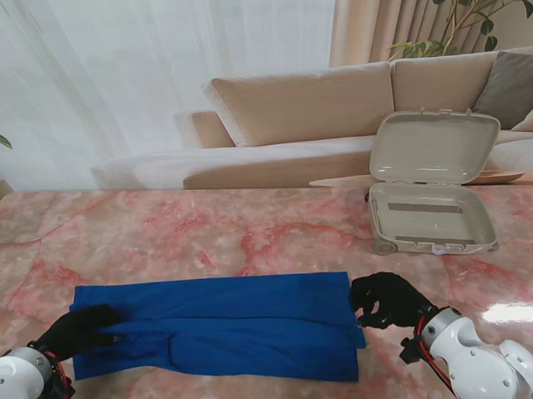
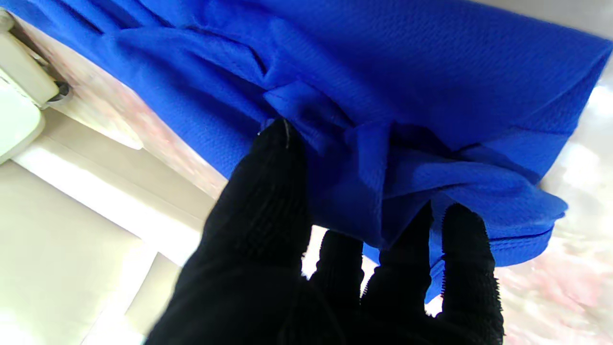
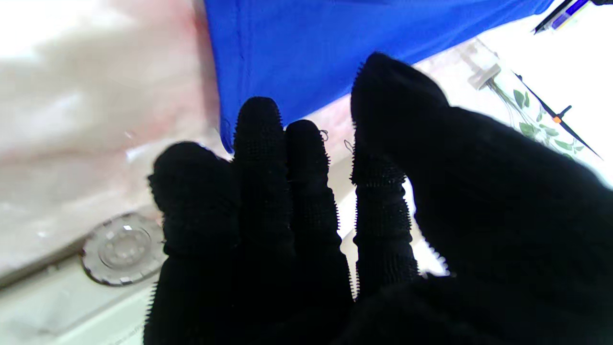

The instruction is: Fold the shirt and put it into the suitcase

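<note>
The shirt lies as a long folded band across the near part of the surface, reaching almost from my left hand to my right hand. It fills the strip between them, so neither hand can cross there without meeting cloth. Beyond the shirt, toward the far edge, the marble lies bare and wide. The suitcase stands open near the far right corner, its lid upright at the back, its tray open from above. Between my right hand and the suitcase the surface is bare. My left fingers are already pressed into bunched folds.
</note>
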